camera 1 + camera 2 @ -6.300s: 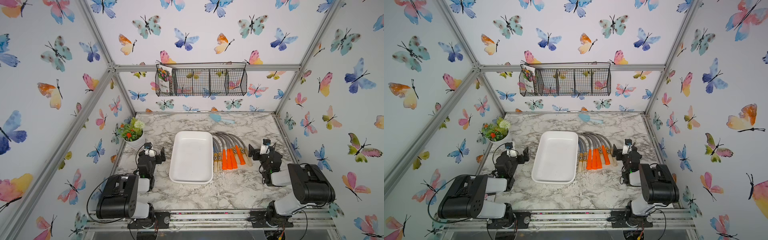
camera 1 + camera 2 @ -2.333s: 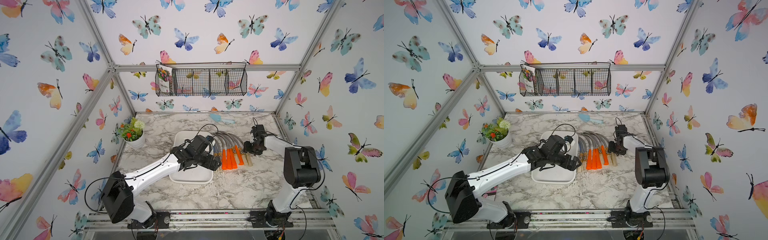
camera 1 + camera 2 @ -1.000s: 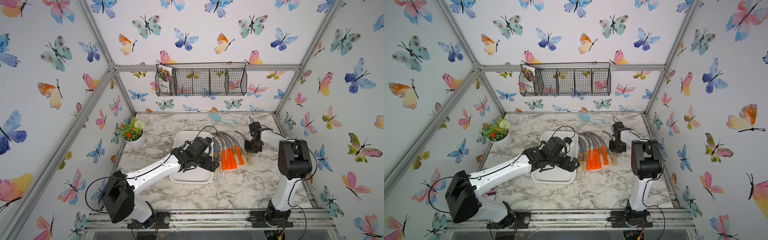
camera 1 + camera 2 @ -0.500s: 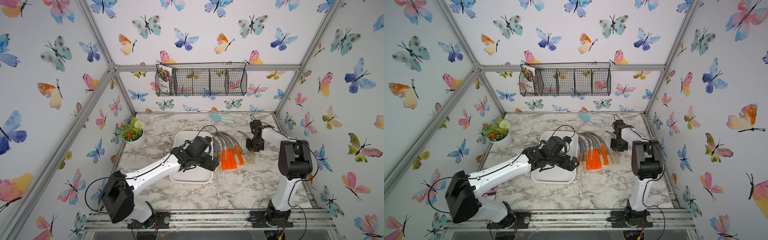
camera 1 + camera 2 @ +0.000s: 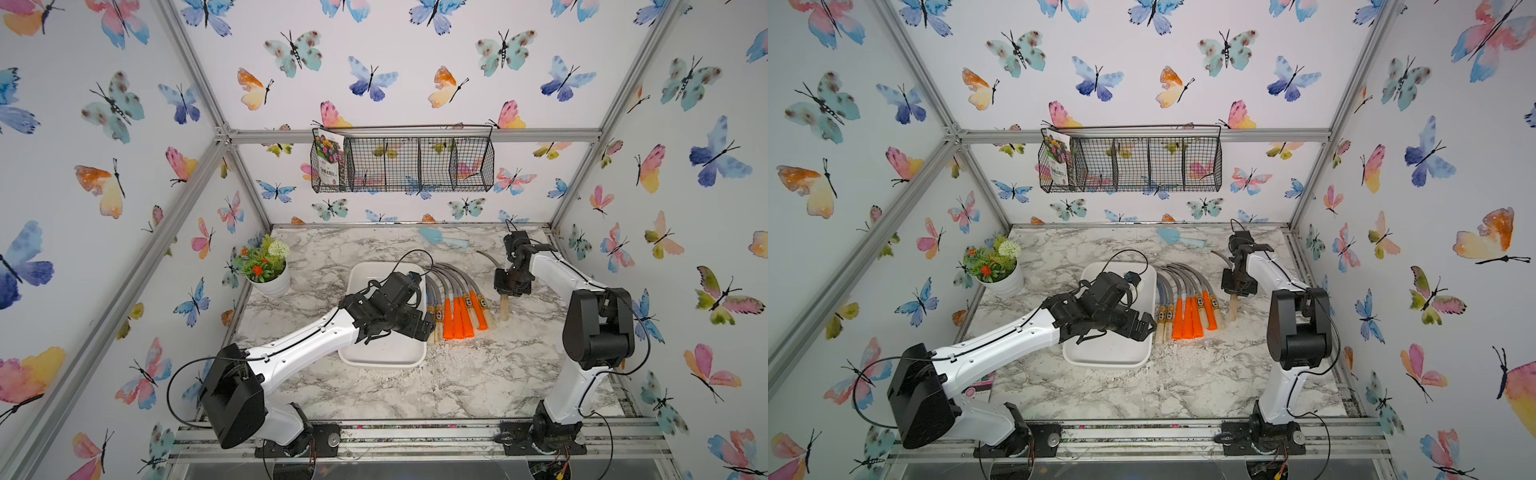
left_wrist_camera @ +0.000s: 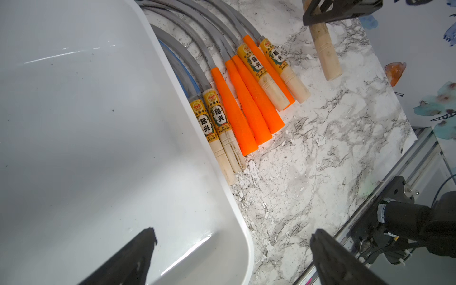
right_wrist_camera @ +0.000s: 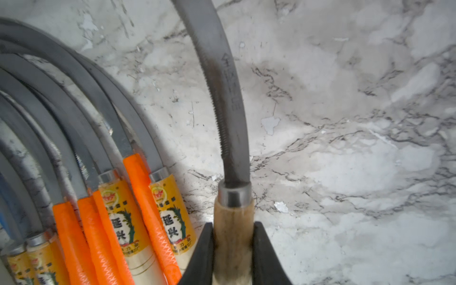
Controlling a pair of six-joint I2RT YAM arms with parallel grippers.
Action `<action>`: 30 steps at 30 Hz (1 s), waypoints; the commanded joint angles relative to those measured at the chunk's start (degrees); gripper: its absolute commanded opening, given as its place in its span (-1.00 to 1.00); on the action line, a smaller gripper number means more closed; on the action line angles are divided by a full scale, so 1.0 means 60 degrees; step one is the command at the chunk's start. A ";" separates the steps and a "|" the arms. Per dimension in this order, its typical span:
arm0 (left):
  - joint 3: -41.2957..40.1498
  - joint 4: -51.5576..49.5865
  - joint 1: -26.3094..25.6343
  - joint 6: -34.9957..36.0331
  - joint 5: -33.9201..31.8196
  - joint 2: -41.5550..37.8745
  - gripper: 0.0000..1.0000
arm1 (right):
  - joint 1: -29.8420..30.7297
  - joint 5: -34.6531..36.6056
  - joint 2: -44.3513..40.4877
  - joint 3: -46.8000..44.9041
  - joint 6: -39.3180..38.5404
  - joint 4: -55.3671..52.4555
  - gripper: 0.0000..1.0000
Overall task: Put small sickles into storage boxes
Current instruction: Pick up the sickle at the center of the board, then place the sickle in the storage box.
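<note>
Sickle (image 7: pixel 229 111), newly off-row, within right gripper (image 7: pixel 233 234)

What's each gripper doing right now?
Left gripper: open, empty, over the rim of the white tray.
Right gripper: shut on a wood-handled sickle.

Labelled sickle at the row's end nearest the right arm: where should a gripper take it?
Best by the bare pale handle end of that sickle, from straight above, jaws across it. Its outer side faces open tabletop; the blade is thin and flat, and an orange handle crowds the inner side.
</note>
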 commanded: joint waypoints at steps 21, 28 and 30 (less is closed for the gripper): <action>-0.0278 -0.1208 0.0250 -0.0326 -0.1294 -0.2028 0.97 | 0.3053 -0.0897 -0.0408 0.2217 0.2017 -0.1606 -0.99; -0.0797 -0.1402 0.0301 -0.0602 -0.1765 -0.3020 0.97 | 0.4164 -0.1323 -0.0132 0.2555 0.2942 -0.1571 -0.99; -0.0927 -0.1483 0.0312 -0.0667 -0.1853 -0.3264 0.97 | 0.4422 -0.1425 -0.0036 0.2596 0.3156 -0.1540 -0.99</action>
